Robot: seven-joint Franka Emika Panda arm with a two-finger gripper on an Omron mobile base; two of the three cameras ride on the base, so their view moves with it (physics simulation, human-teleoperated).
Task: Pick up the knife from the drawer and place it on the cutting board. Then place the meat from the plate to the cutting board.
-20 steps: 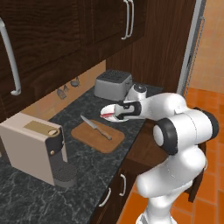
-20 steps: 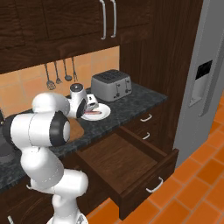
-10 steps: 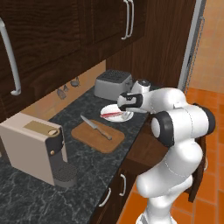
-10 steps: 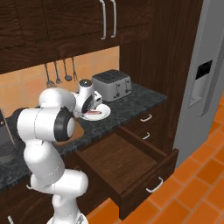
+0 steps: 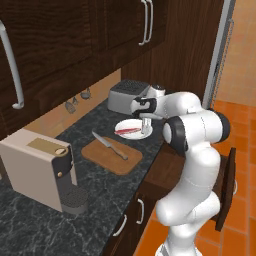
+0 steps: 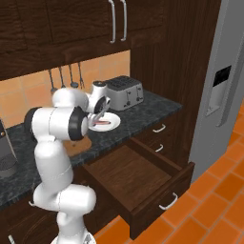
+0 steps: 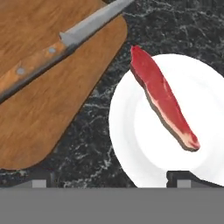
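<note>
The knife (image 5: 110, 146) lies on the wooden cutting board (image 5: 113, 161), silver blade toward the wall; in the hand view its handle (image 7: 29, 67) crosses the cutting board (image 7: 57, 109). The red meat (image 7: 164, 99) strip rests on the white plate (image 7: 140, 135) just right of the board. My gripper (image 5: 145, 121) hangs open above the plate's (image 5: 140, 134) near edge, nothing between its fingertips (image 7: 183, 177). In the right base view the gripper (image 6: 98, 116) sits over the plate (image 6: 112, 123), and the drawer (image 6: 143, 186) stands pulled out below the counter.
A silver toaster (image 5: 127, 94) stands behind the plate. A beige coffee machine (image 5: 42, 170) occupies the counter's left end. Dark utensils (image 6: 63, 78) hang on the back wall. The open drawer (image 5: 228, 183) juts out beside the base, and a grey fridge (image 6: 224, 86) stands to the right.
The arm has swung its elbow up and toward the wall, and the hand has shifted a little over the plate. The jaws have stayed open; knife and meat have not moved.
</note>
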